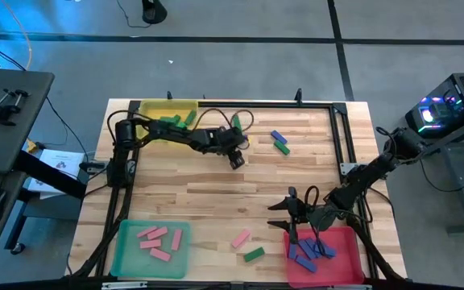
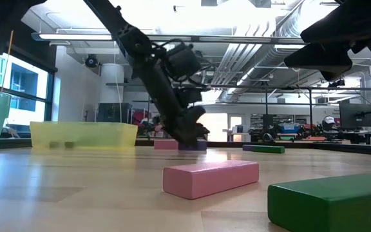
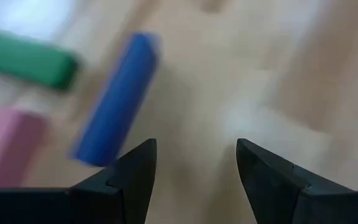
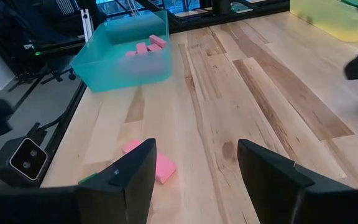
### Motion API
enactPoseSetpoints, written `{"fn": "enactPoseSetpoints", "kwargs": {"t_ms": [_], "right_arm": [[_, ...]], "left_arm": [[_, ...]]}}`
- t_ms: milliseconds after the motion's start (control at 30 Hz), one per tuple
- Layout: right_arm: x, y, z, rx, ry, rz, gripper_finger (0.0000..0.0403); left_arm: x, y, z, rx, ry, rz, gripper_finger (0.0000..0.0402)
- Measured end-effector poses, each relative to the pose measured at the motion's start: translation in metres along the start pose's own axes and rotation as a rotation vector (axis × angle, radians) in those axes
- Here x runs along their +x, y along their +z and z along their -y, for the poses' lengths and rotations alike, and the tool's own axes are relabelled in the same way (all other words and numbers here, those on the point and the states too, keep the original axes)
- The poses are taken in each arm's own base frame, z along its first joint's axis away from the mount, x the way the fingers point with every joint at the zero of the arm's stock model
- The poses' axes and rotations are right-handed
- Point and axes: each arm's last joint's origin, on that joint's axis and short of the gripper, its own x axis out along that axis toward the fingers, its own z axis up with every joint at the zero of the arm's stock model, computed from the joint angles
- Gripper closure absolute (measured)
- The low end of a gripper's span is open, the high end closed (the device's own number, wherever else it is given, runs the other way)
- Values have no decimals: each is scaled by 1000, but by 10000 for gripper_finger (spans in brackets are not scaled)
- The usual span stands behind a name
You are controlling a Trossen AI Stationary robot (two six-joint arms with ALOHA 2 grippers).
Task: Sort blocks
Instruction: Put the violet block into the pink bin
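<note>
In the high view the left gripper [image 1: 237, 159] hangs at upper centre, just right of the yellow tray [image 1: 147, 107], fingers spread and empty. The right gripper [image 1: 290, 211], also spread and empty, sits over the red tray [image 1: 353, 270] of blue blocks [image 1: 306, 251] at lower right. Pink blocks [image 1: 158, 239] fill the green tray [image 1: 123, 262], lower left.

A grey floor [image 1: 240, 56] crossed by dark lines surrounds the wooden table [image 1: 240, 189], a dark desk [image 1: 6, 121] stands at the high view's left edge, and ceiling ducts [image 2: 288, 29] and windows [image 2: 18, 80] show in the low view.
</note>
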Motion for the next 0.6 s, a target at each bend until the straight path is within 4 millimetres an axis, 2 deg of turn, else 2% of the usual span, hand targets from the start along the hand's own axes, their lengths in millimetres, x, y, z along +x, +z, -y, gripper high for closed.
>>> {"fn": "enactPoseSetpoints", "kwargs": {"t_ms": [233,300,367,500,600], "right_arm": [[0,-1,0,4,-4,-7,192],[0,-2,1,7,-8,-14,192],[0,-2,1,12,-8,-15,192],[0,-2,1,13,-8,-14,192],[0,-1,1,15,-7,-12,192]], "left_arm": [[-24,-2,46,96,-94,32,195],[-32,-2,57,161,-60,69,195],[-39,-1,63,221,51,116,195],[-39,2,55,249,308,156,195],[-32,9,32,146,272,148,195]]}}
